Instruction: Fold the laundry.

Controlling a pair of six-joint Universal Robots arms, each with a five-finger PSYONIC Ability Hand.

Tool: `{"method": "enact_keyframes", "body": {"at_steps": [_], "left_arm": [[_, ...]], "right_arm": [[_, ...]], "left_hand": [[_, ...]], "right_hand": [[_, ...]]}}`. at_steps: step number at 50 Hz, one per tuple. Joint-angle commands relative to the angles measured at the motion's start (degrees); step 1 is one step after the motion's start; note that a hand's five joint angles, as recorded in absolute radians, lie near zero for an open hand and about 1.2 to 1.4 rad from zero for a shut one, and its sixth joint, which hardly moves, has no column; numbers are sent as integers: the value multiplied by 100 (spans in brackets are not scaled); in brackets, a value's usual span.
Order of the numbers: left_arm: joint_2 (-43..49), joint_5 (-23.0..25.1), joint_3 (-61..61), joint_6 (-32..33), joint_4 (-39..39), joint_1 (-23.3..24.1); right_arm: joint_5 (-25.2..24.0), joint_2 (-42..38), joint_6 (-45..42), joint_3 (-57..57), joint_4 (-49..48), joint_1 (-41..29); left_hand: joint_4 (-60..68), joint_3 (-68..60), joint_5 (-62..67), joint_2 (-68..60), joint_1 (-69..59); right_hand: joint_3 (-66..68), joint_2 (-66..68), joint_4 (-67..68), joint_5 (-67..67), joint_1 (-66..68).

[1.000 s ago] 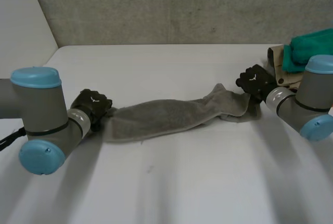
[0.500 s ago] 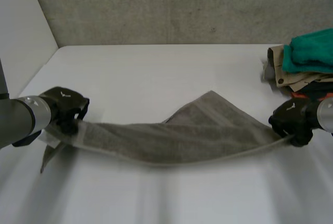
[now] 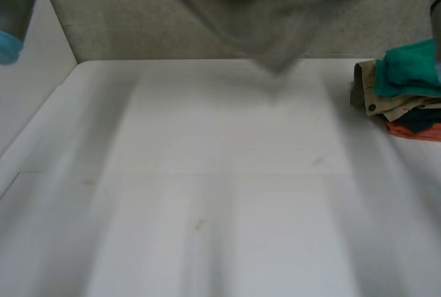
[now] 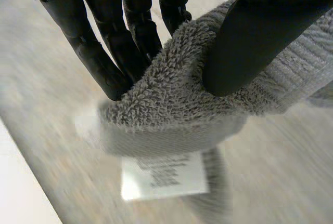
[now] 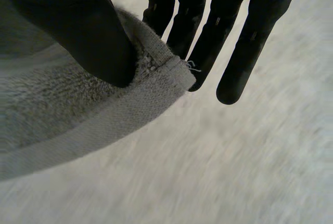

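Observation:
A grey towel (image 3: 269,7) hangs high over the far side of the white table (image 3: 220,193), its low middle sagging down in the head view. In the left wrist view my left hand (image 4: 130,31) pinches a towel (image 4: 177,104) corner between thumb and straight fingers; a white label (image 4: 164,174) hangs below that corner. In the right wrist view my right hand (image 5: 208,26) pinches the towel's (image 5: 62,115) other corner between thumb and fingers. The left arm (image 3: 14,7) rises at the head view's far left.
A pile of folded clothes (image 3: 403,90), teal on top with beige, dark and orange pieces beneath, sits at the table's far right. A grey wall stands behind the table.
Both hands have lifted the towel off the table and carried it up, stretched between them. The arms rose toward the head view's top corners.

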State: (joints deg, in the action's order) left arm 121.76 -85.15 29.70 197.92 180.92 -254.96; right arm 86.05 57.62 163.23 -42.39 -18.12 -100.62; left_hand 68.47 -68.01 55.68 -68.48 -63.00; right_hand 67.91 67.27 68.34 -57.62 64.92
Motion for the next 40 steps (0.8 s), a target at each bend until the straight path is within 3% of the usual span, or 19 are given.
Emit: {"method": "enact_keyframes", "body": {"at_steps": [1,13,19,24,29,40], "left_arm": [[-91,16,1017,-272,584,-71],[506,332,3356,26,558,-89],[797,402,4130,606,295,-185],[491,437,4447,836,-310,-238],[-37,561,4711,766,-707,-238],[-776,781,5545,897,-541,16]], "right_arm": [[-228,346,262,-919,-535,25],[-1283,-31,105,-2765,397,130],[-1363,-524,-721,-3328,871,332],[-1389,-560,-1232,-3530,1258,508],[-1389,-349,-1127,-3645,1399,622],[-1398,56,-863,-3891,1417,754]], "left_hand": [[1153,-1199,1432,-1152,-1700],[803,-849,1081,-802,-1349],[-173,127,105,174,-373],[-1027,982,-749,1028,481],[-2980,2935,-2702,2981,2434],[-4244,4198,-3965,4245,3697]], "right_hand": [[1209,1273,1166,-1238,1508],[1209,1273,1166,-1238,1508],[1209,1273,1166,-1238,1508],[1209,1273,1166,-1238,1508],[1209,1273,1166,-1238,1508],[1209,1273,1166,-1238,1508]]}}
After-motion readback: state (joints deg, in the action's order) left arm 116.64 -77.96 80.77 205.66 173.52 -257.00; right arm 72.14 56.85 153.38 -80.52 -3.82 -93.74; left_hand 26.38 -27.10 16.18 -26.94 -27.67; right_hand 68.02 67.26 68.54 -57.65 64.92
